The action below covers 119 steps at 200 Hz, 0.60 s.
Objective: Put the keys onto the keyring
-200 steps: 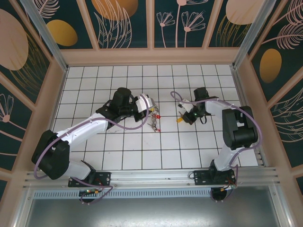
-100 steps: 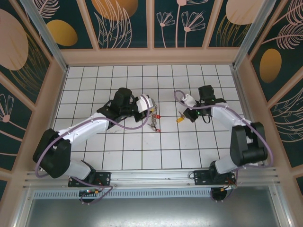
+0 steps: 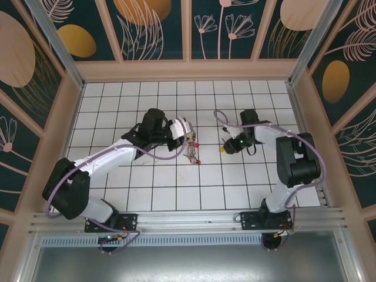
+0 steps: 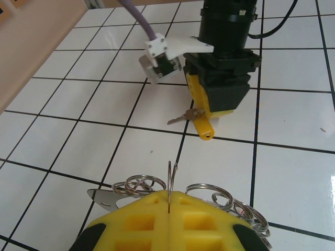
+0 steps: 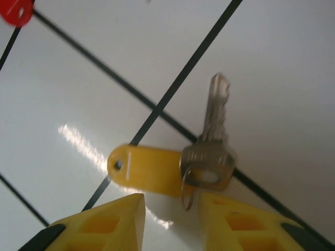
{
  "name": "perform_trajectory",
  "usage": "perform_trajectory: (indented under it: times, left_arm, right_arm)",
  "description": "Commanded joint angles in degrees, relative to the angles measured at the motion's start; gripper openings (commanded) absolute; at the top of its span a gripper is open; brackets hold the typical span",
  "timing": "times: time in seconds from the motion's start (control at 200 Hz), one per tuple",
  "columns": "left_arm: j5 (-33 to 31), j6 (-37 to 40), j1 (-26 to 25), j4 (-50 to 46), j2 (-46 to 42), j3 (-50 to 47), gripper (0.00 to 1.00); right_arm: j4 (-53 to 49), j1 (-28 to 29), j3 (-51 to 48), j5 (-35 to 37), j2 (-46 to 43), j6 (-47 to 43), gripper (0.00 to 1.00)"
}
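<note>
The right hand [image 5: 172,201] stands open. Its two yellow plastic fingers [image 5: 104,227], moulded with square recesses, are parted over the glossy white tile. The keys [image 5: 207,157] lie flat just ahead of its fingertips. There is one dull bronze-grey toothed blade showing, and a smooth oblong yellow tag [image 5: 149,171] with a punched hole lies to the left of the key's head. A small wire loop from the key's head dips into the gap between the fingers, but neither finger presses on it. A red tag [image 5: 13,10] sits well beyond the fingers and to their left.

The left hand [image 4: 169,201] is clamped shut on the keyring [image 4: 137,184]. A thin upright wire is pinched in the seam between its yellow fingers, and silvery wire loops fan out to either side of them. Those fingers cover the lower part of the bunch, so its full shape cannot be made out. Across from this hand is the other hand [image 4: 212,104], with the keys [image 4: 194,114] poking out beneath it.

From above, the keyring [image 3: 192,151] trails from the left hand [image 3: 189,136] onto the tiled bench [image 3: 153,188]. The keys [image 3: 222,149] are a small yellow speck at the right hand [image 3: 228,147].

Since half a second ago the right arm's elbow has swung back inward. The yellow tag stays on the same tile.
</note>
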Motion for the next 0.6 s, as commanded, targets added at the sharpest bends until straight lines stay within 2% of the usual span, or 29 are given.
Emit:
perform_trajectory:
  times: [0.0, 0.12, 0.33, 0.425, 0.591]
  left_arm:
    - [0.1, -0.1, 0.3, 2.3, -1.3, -0.3, 0.0]
    - [0.3, -0.2, 0.3, 2.6, -1.3, -0.6, 0.0]
    - [0.7, -0.1, 0.3, 2.2, -1.2, -0.2, 0.0]
    - [0.6, -0.1, 0.3, 2.2, -1.1, -0.3, 0.0]
    - [0.6, -0.1, 0.3, 2.0, -1.5, -0.2, 0.0]
  right_arm:
    - [0.4, 1.1, 2.7, 5.1, 1.7, 5.7, 0.29]
    - [-0.7, 1.9, 3.1, 7.2, 3.1, 7.3, 0.26]
    - [-1.3, 3.3, 2.7, 9.4, 2.3, 9.2, 0.28]
    - [-1.8, 3.6, 3.3, 10.5, 2.8, 9.4, 0.23]
    - [-3.3, 3.6, 3.5, 11.0, 1.4, 9.4, 0.26]
